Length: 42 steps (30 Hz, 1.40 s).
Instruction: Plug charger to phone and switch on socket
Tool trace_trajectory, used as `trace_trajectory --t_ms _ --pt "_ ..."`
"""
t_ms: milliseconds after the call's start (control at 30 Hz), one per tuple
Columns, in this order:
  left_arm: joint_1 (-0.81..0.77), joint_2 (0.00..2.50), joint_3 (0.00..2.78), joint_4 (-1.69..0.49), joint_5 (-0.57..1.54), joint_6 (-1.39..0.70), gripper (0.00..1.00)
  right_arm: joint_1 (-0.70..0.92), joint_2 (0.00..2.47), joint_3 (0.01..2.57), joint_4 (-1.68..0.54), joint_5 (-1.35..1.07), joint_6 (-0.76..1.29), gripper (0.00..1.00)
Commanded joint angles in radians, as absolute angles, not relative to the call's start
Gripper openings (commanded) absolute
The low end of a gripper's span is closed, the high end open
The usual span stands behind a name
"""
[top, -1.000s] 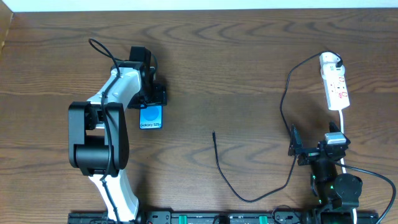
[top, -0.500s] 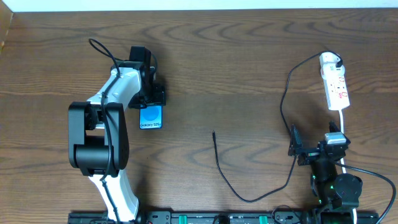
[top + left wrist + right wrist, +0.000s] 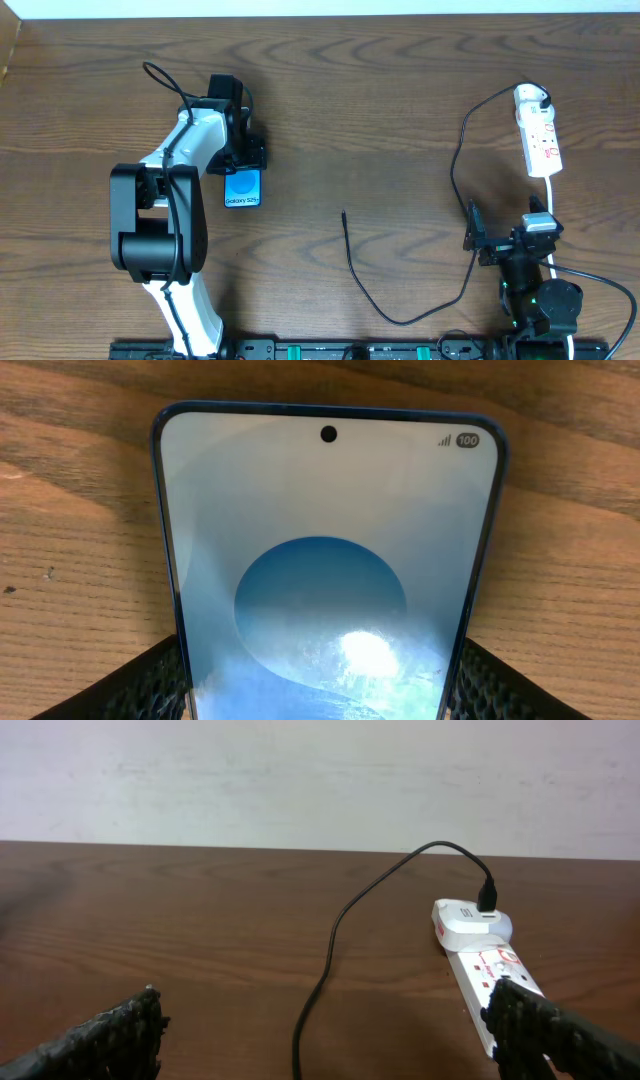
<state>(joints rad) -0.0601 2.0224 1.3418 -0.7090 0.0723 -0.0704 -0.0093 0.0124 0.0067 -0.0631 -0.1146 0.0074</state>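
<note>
One phone (image 3: 243, 188), one charger (image 3: 360, 285), one socket (image 3: 540, 140). My left pincer (image 3: 318, 660) squeezes the phone; my right pincer (image 3: 322, 1005) is wide open, empty.

Your desk (image 3: 380, 100): dark brown wood grain. Left of centre, you have the phone (image 3: 242, 188) lying flat, blue screen up. Far right, the white socket (image 3: 540, 135) lies lengthwise. From it the charger (image 3: 347, 245) runs in a loose loop; the free tip rests mid-desk, well apart from the phone.
</note>
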Motion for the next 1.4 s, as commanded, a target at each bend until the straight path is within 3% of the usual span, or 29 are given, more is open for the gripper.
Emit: trace_trajectory --t_ms 0,233,1367 --pt "-0.057 2.033 1.350 -0.712 0.071 -0.065 0.32 0.000 0.007 0.006 -0.067 -0.111 0.010 0.99" --pt "-0.057 2.033 1.350 -0.712 0.071 -0.065 0.07 0.000 0.007 0.006 -0.067 -0.111 0.010 0.99" --pt "-0.057 1.895 1.373 -0.756 0.070 -0.064 0.08 0.000 0.007 0.006 -0.067 -0.111 0.010 0.99"
